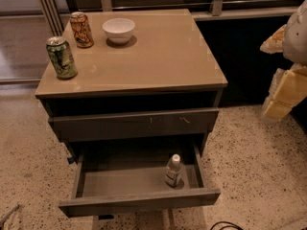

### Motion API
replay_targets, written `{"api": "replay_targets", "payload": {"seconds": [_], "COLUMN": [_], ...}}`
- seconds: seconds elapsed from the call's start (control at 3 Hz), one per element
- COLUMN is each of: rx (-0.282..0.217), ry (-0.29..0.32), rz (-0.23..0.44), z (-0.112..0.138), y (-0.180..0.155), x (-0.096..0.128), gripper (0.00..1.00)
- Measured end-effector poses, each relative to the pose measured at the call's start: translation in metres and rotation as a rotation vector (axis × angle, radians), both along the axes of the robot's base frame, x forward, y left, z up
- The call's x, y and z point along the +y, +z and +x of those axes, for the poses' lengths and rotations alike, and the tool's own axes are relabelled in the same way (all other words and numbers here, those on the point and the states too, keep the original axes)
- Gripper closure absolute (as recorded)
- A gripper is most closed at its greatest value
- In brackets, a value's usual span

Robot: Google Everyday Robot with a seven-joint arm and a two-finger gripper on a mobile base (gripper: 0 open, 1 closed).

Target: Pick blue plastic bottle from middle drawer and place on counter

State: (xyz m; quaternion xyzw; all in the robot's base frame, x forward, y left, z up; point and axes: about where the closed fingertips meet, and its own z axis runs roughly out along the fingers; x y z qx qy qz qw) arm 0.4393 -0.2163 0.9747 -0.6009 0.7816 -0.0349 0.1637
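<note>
Reference landmark: the counter, the glossy tan top of the grey-brown drawer cabinet.

1. Gripper: located off the right side of the counter, at the right border of the camera view, at about the level of the cabinet's top and well apart from it. Only pale yellow and white parts are visible. It carries nothing that can be seen. Whether it is set wide or narrow cannot be told.

2. Blue plastic bottle: stands upright, white cap on top, inside the middle drawer. It sits below the counter's front edge, toward the right-hand end of the drawer, near the drawer's front wall.

3. Middle drawer: pulled out well past the counter's front edge. Its flat floor holds only the bottle.

4. Upper drawer front: directly below the counter, pushed in, with small pale scratches right of centre.

5. On the counter:
- green drink can, upright, at the left edge;
- orange drink can, upright, at the rear left corner;
- white bowl, just right of the orange can, apart from it.

6. Speckled floor: surrounds the cabinet below the counter.
</note>
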Motion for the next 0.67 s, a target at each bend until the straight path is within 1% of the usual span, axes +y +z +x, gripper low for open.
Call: {"api": "replay_targets", "payload": {"seconds": [0.33,0.67], "rx": [-0.019,0.014], "ry": [-0.031,-0.026], "rz": [0.041,0.179], "z": [0.007,0.026], "y": [-0.019,-0.098], "x": [0.0,0.025], "gripper": [0.41,0.72]}}
